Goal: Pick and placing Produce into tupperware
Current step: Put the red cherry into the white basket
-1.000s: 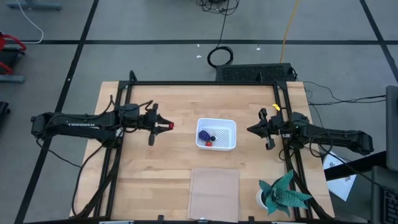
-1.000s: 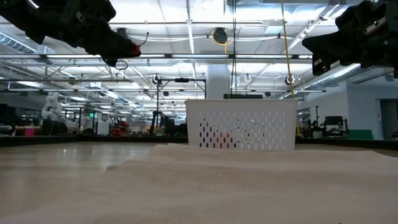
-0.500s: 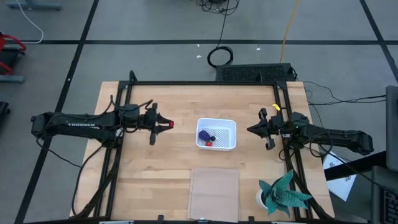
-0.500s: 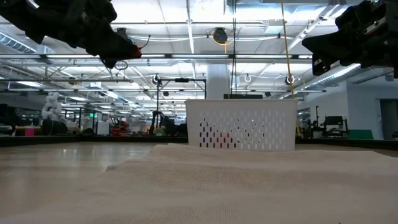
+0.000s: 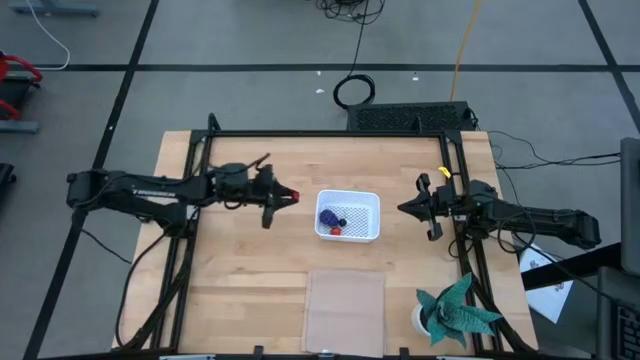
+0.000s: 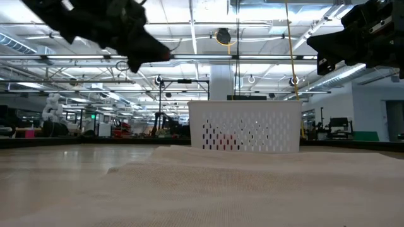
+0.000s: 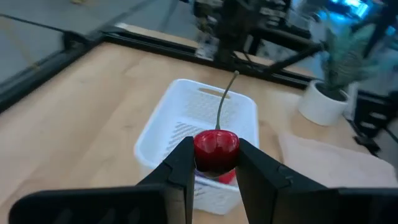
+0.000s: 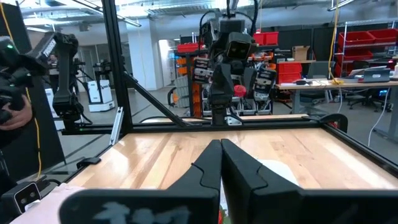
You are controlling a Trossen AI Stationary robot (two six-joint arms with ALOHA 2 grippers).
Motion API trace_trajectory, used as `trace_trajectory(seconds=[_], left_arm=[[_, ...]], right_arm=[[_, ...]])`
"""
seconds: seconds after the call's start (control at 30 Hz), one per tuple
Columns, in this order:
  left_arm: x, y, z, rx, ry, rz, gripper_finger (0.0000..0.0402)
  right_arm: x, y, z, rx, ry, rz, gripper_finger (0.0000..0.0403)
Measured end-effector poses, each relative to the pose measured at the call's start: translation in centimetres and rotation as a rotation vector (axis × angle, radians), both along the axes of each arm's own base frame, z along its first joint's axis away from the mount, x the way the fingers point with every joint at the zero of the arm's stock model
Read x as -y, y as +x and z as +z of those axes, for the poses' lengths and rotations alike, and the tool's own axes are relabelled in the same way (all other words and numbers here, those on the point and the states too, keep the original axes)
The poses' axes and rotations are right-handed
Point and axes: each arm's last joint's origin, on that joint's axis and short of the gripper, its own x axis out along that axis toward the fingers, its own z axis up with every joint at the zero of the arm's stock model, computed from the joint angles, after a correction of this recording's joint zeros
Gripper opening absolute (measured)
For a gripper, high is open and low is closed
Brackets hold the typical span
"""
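**Left gripper carrying a toy cherry toward the white container**

High view. The white, shallow, squarish plastic tupperware (image 5: 349, 216) stood near the middle of the wooden tabletop (image 5: 250, 290), already holding a purple-blue lumpy toy bunch (image 5: 327, 216), a small dark berry (image 5: 341, 223) and a red strawberry-like piece (image 5: 337, 231). The left gripper (image 5: 287, 196) hung just beside the container's left wall, its arm reaching in level from the left edge. The right gripper (image 5: 405, 208) waited off the container's right wall, toward the right edge. A pale rectangular cloth (image 5: 344, 308) lay at the near edge; a teal paper plant (image 5: 456, 310) stood at the near right corner.

Low view. Both arms hung well above the tabletop, the container between them.

Left wrist view. The left gripper's fingers (image 7: 180, 163) were narrowed on a small glossy red toy cherry (image 7: 216, 150), gripped across its round body, its thin stem pointing up. Judged light, hard and slippery, the cherry could squirt from a pinch placed off-centre; the stem looked too slender to take hold of. The container lay just ahead and below.

Right wrist view. The right gripper's fingers (image 8: 203, 172) were pressed together, holding nothing.
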Motion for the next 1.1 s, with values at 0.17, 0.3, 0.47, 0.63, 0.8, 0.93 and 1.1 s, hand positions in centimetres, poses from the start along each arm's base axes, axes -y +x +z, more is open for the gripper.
trace_trajectory(seconds=[0.17, 0.3, 0.47, 0.63, 0.8, 0.93, 1.1], left_arm=[[-0.3, 3.6, 1.6, -0.082, 0.011, -0.112, 0.0088], [-0.7, 6.4, 3.1, -0.178, 0.033, -0.156, 0.0088], [-1.2, 10.0, 5.2, -0.279, 0.029, -0.195, 0.0088], [-1.2, 13.1, 5.8, -0.403, 0.06, -0.283, 0.0088], [-1.7, 16.3, 5.4, -0.475, 0.066, -0.298, 0.0088], [-2.1, 18.3, 4.2, -0.492, 0.082, -0.309, 0.0088], [-2.3, 19.8, 2.0, -0.524, 0.117, -0.341, 0.0088]], right_arm=[[0.0, 0.0, 0.0, 0.0, 0.001, 0.0, 0.0], [0.0, 0.0, 0.0, -0.001, 0.005, 0.001, 0.0], [0.0, 0.0, 0.0, -0.001, 0.006, 0.001, 0.0], [0.0, 0.0, 0.0, -0.001, 0.006, 0.001, 0.0], [0.0, 0.0, 0.0, -0.001, 0.006, 0.001, 0.0], [0.0, 0.0, 0.0, -0.001, 0.007, 0.001, 0.0], [0.0, 0.0, 0.0, -0.002, 0.007, 0.001, 0.0]])
